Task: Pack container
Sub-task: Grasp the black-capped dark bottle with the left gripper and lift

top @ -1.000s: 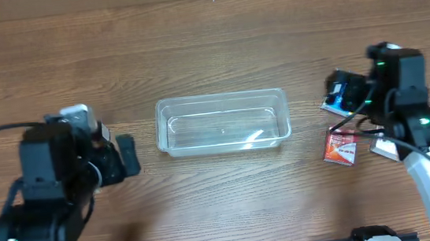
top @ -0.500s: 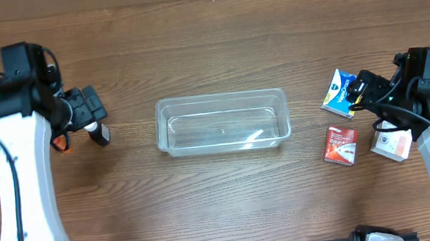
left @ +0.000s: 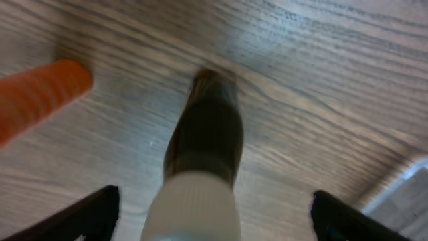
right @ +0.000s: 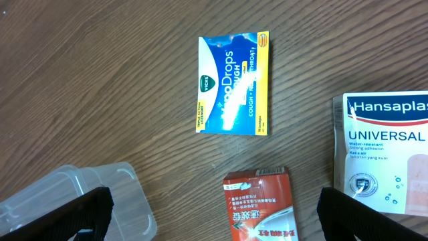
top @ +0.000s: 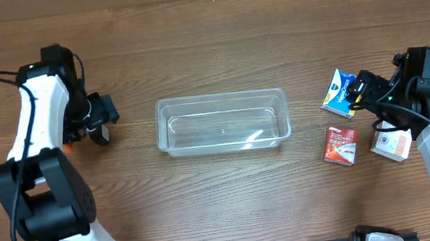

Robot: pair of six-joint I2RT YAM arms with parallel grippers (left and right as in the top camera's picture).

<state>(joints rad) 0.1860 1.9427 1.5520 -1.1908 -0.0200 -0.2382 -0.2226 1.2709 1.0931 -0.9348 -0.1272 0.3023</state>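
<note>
The container (top: 221, 97) sits empty at the middle of the worktop (top: 231, 206), so nothing is packed yet. Left of it, the left hand (top: 103, 121) stands spread either side of a dark bottle (left: 204, 140), not gripping. Right of it, the right hand (top: 361, 90) hangs spread over a blue box (right: 234, 84), a red box (right: 261, 204) and a white box (right: 384, 154), all waiting.

Wood grain, clear plastic, printed card.

The surface (top: 222, 191) is brown wood grain with a soft, low sheen. The container (top: 162, 130) is smooth, clear plastic, glossy where light streaks its floor. The blue-and-yellow box (right: 233, 84), red box (right: 261, 204) and white box (right: 388, 161) are smooth printed card. The small bottle (left: 200, 154) looks smooth, dark with a white end. The orange piece (left: 40, 90) near it looks matt, though it is blurred.
</note>
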